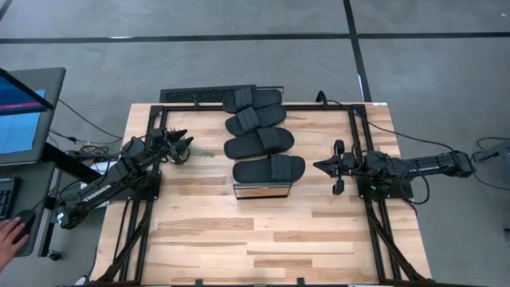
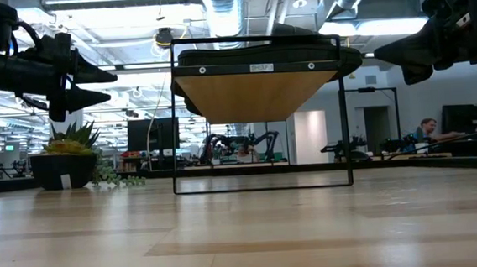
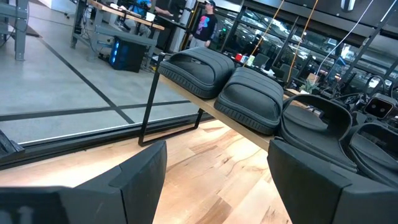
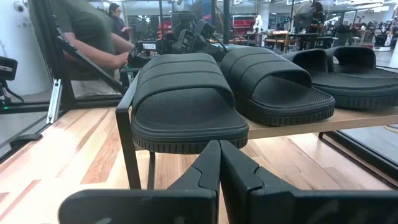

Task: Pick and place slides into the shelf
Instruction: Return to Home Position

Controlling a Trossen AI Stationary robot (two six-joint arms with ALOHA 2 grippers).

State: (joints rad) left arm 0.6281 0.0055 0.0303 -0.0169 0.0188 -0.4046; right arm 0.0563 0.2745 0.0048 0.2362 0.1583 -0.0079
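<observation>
Four slides (image 1: 268,169) just beside right hand (image 1: 317,166)

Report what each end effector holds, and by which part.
Nothing is held: left end effector open, right end effector shut on nothing; all slides lie on the shelf.

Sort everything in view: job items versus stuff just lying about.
Job: four slides, all on the shelf; left gripper, open; right gripper, shut.
Lying about: potted plant; monitor; a person's hand beside the table.
</observation>
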